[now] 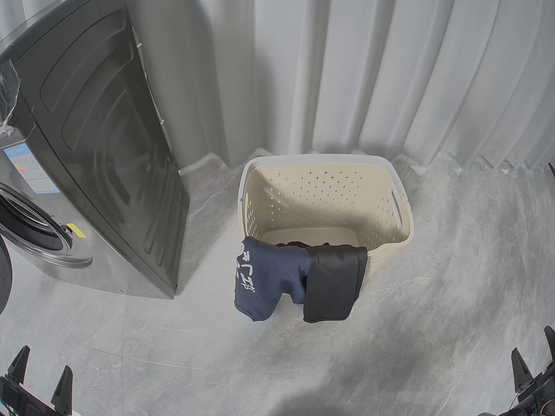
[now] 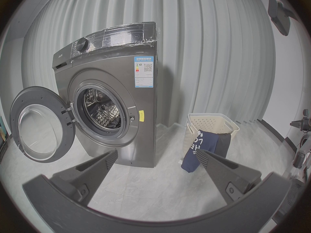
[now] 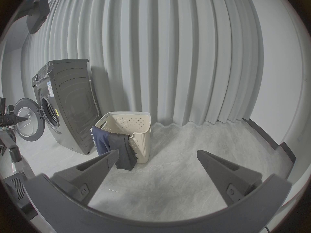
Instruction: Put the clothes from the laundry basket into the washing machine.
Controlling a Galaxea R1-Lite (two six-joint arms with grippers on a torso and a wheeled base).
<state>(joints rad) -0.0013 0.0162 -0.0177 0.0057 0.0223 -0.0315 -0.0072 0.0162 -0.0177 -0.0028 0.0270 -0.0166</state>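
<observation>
A cream laundry basket (image 1: 399, 209) (image 2: 210, 122) (image 3: 139, 127) stands on the floor before the curtain. A navy garment (image 1: 263, 278) (image 2: 197, 146) (image 3: 98, 141) and a black garment (image 1: 334, 281) (image 2: 224, 143) (image 3: 123, 149) hang over its near rim. The grey washing machine (image 1: 98, 163) (image 2: 142, 120) (image 3: 69, 114) stands to the left of the basket, its round door (image 2: 40, 123) (image 3: 27, 120) swung open and the drum (image 2: 102, 110) showing. My left gripper (image 1: 40, 374) (image 2: 155, 154) is open, low at the near left, well short of the basket. My right gripper (image 1: 535, 351) (image 3: 157, 154) is open at the near right.
A pleated grey curtain (image 1: 347, 59) runs behind the basket and machine. Bare grey floor (image 1: 404, 330) lies between my grippers and the basket. A dark skirting edge (image 3: 269, 139) marks the wall on the right.
</observation>
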